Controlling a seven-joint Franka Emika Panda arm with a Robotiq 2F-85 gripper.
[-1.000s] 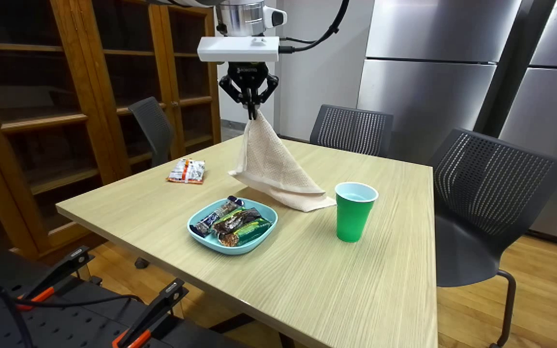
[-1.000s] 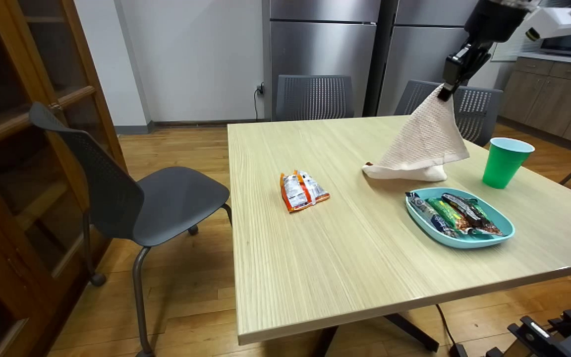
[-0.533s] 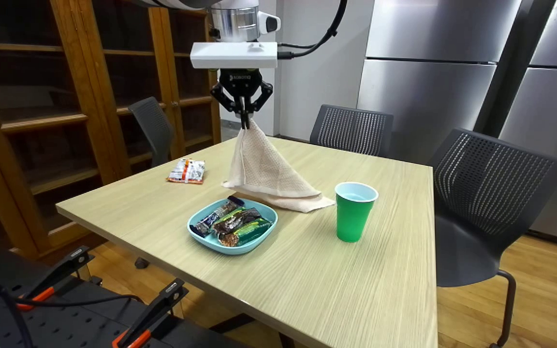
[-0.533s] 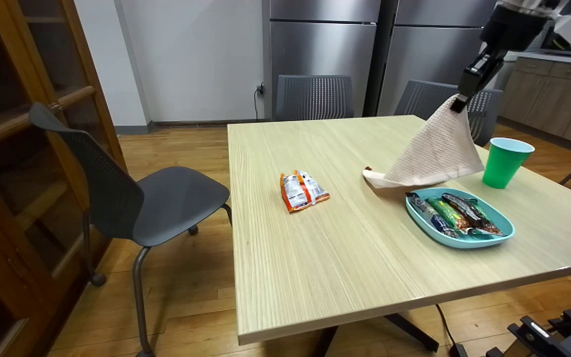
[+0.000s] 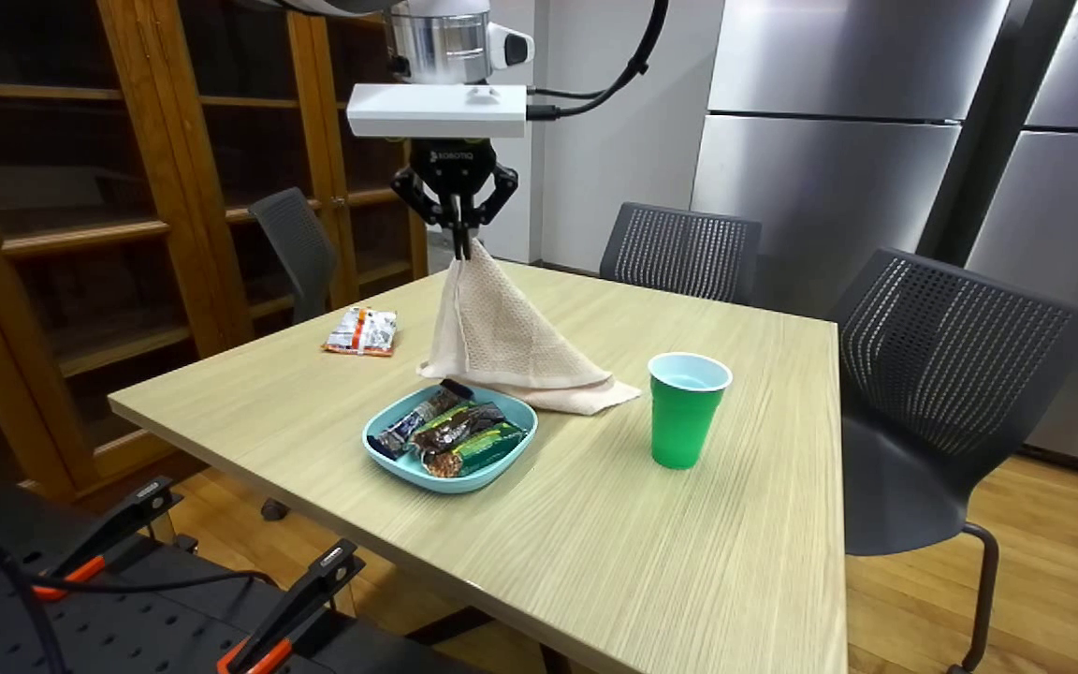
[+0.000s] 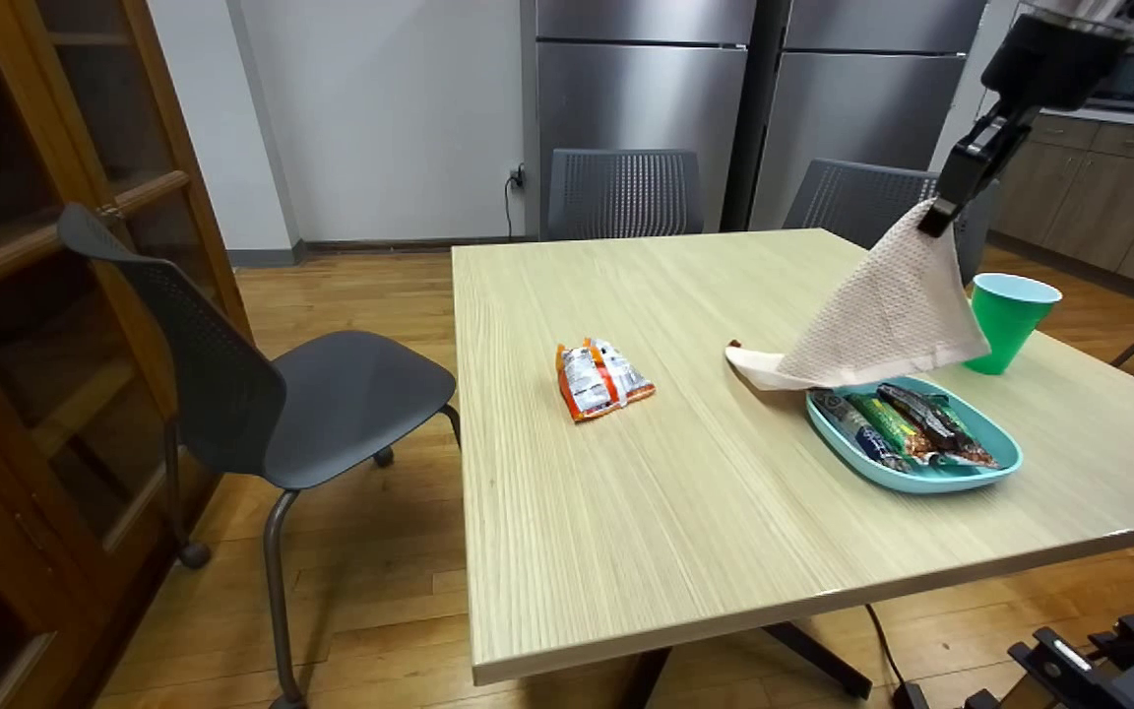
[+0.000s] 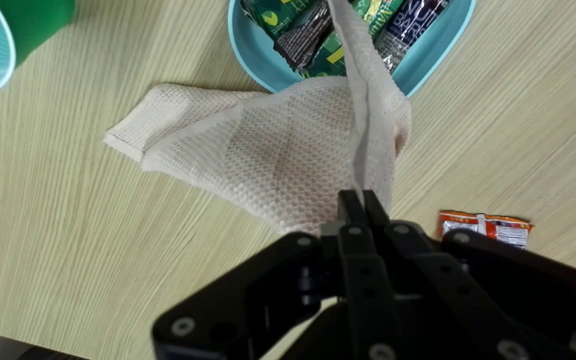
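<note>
"What's biggest?"
"The table (image 5: pixel 735 562); both exterior views show its base, the wrist view just part of its top."
"Next?"
"The cream cloth (image 5: pixel 511 337), its top corner pinched by the gripper (image 5: pixel 461 256), jaws closed together; its lower part lies on the table."
"Touching the blue plate (image 7: pixel 260 52)?"
"Can't tell; in the wrist view it overlaps the rim."
"And the green cup (image 5: pixel 684 421)?"
"Whole in an exterior view, apart from the cloth; the wrist view crops it."
"Smaller?"
"The orange-and-silver packet (image 7: pixel 485 229), then the plate's bars (image 7: pixel 410 30); only the wrist view makes their lettering legible."
</note>
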